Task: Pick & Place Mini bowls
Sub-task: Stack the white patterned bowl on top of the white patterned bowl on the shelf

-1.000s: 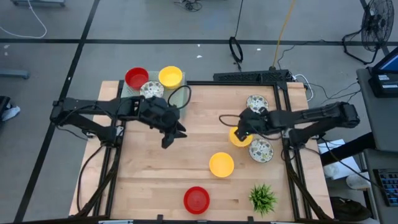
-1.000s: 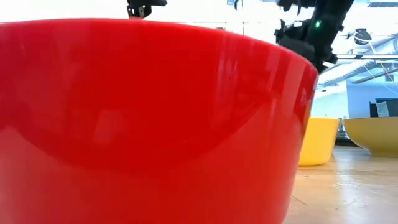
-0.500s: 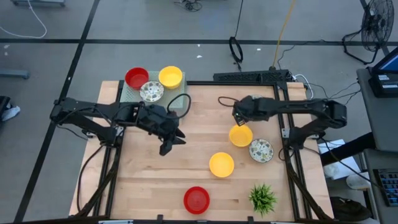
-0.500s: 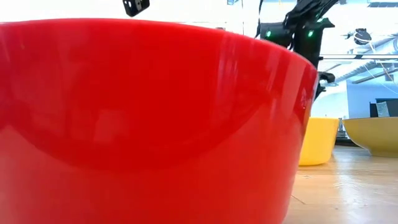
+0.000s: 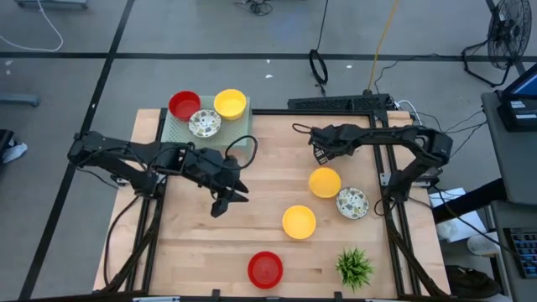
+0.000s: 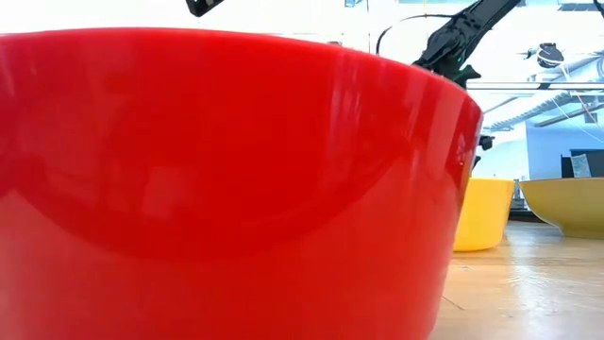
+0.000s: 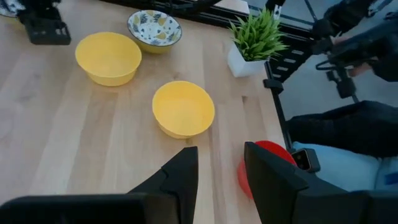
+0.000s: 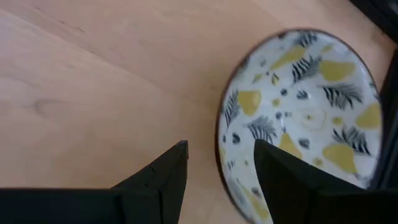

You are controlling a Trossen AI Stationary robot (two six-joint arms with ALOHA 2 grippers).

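A: Left edge of the counter [image 5: 193, 243], back corner?

B: 3 bowls grouped close on a pale mat: red bowl [image 5: 184, 105], yellow bowl [image 5: 230, 103], patterned bowl [image 5: 204, 123] just in front, between them.

A: Left gripper [image 5: 221, 204]?

B: Over bare wood, left of centre, well apart from every bowl. Jaws parted a little, holding nothing. Its wrist view looks across at 2 yellow bowls, a patterned one, the plant and part of a red one.

A: Front middle?

B: A red bowl [image 5: 265, 268] near the front edge; it fills the low view [image 6: 226, 179]. Behind it and slightly right, a yellow bowl [image 5: 299, 221].

A: Right half?

B: Another yellow bowl [image 5: 325, 181], with a patterned bowl [image 5: 352, 202] just beside it to the right. A green plant [image 5: 354, 267] stands at the front right corner.

A: Right gripper [image 5: 320, 154]?

B: Behind that yellow bowl, clear of it. Jaws parted, empty. Its wrist view shows a patterned bowl [image 8: 301, 118] lying on the wood just beyond one finger [image 8: 283, 177]; whether they touch, cannot tell.
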